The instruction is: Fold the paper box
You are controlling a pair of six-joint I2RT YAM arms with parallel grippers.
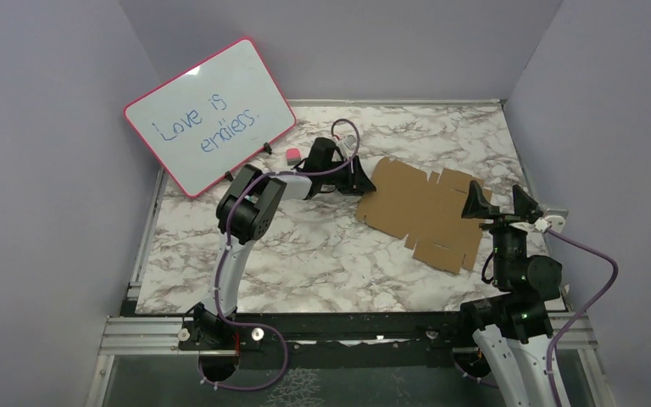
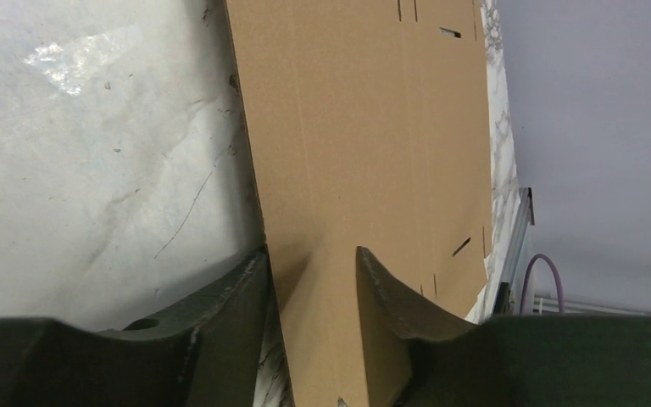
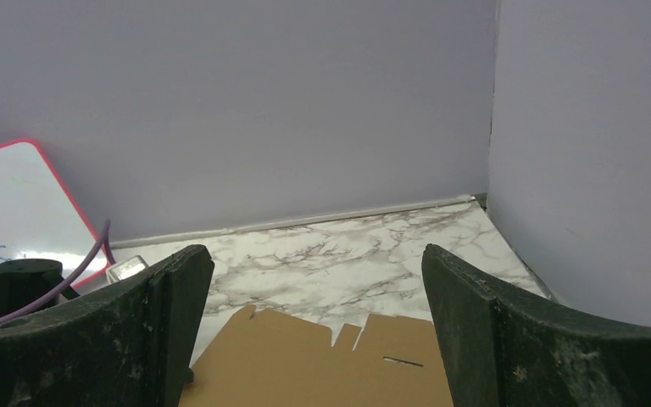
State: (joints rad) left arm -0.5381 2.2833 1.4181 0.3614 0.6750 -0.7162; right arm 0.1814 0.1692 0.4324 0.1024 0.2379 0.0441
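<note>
1. One sheet logged: found the paper box [image 1: 428, 212] lying flat and unfolded on the marbled surface [image 1: 288, 246], at about 3 o'clock from surface centre. Flaps and notched tabs spread out, no wall raised.
2. Placed the left fingers [image 1: 361, 176] at the sheet's 9 o'clock edge, reaching in low and nearly level with the surface. From the left wrist: part-way apart, cardboard filling the gap between them, one inner face level with the sheet's border. Nothing pinched as far as seen; cannot tell whether either finger touches the card or sits under it.
3. Judged the low, edge-on approach deliberate: thin flat card gives no hold from above, so best taken at the border, where a flap can be levered up along its crease.
4. Placed the right fingers [image 1: 477, 203] over the sheet's 3 o'clock edge, spread to their widest and holding nothing. From the right wrist: tabbed edge visible below and ahead, between them.
5. Read that station as a backstop or a wait for the opposite flap. Likely there to check the sheet if pushed toward 3 o'clock.
6. Noted the whiteboard [image 1: 209, 114] propped at 10 o'clock, with a small pink item [image 1: 292, 155] just beside its lower edge. Both well apart from the sheet and no part of the job.
7. Judged the task barely begun. Main risk: the sheet sliding rather than bending.
</note>
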